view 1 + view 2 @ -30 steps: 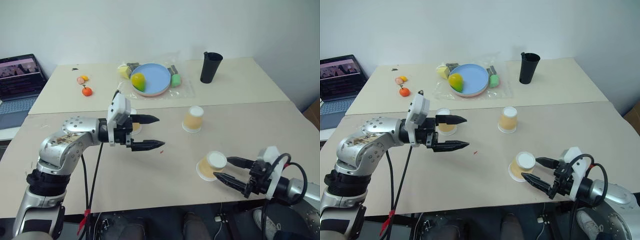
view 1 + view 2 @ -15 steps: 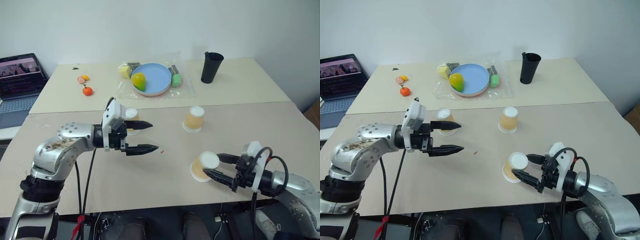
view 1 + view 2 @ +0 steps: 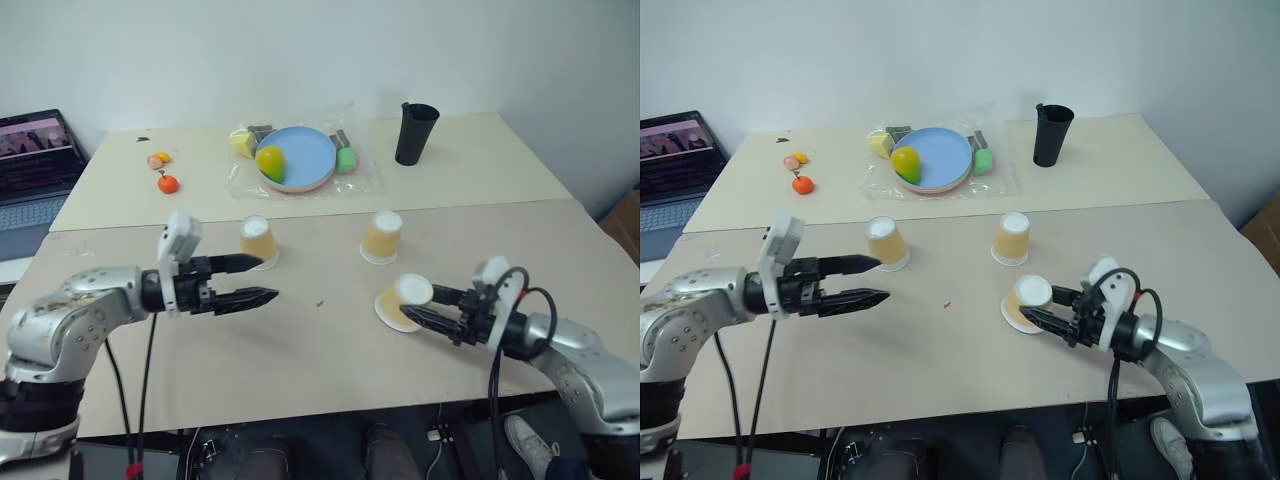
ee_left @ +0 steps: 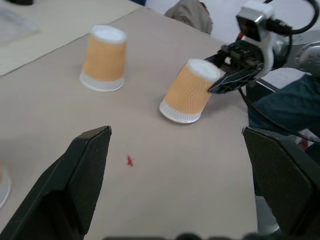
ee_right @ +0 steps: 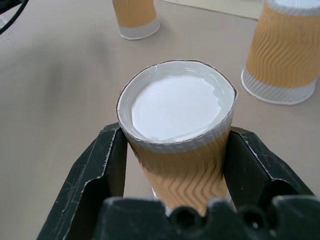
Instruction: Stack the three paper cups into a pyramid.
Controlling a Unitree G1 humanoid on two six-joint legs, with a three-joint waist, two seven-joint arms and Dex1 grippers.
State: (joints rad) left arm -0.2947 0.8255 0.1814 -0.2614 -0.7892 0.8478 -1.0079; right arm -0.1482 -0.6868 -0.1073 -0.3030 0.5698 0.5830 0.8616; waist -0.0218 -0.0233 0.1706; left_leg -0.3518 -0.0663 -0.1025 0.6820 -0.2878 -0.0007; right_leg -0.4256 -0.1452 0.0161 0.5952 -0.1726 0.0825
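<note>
Right gripper (image 3: 428, 309) jaws are pinching the nearest paper cup (image 3: 399, 302), lower right of the frame, tipped over on its rim; left gripper (image 3: 258, 280) is spread wide and empty at centre-left. These cups look feather-light and crushable, so I'd squeeze gently near the stiffer base end. The other two cups (image 3: 258, 240) (image 3: 382, 237) stand upside down mid-frame, well apart.

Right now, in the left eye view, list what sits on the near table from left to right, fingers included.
Left gripper, its fingers open → upside-down paper cup → small red mark → second upside-down cup → tilted cup → right gripper, its fingers shut on that tilted cup.
</note>
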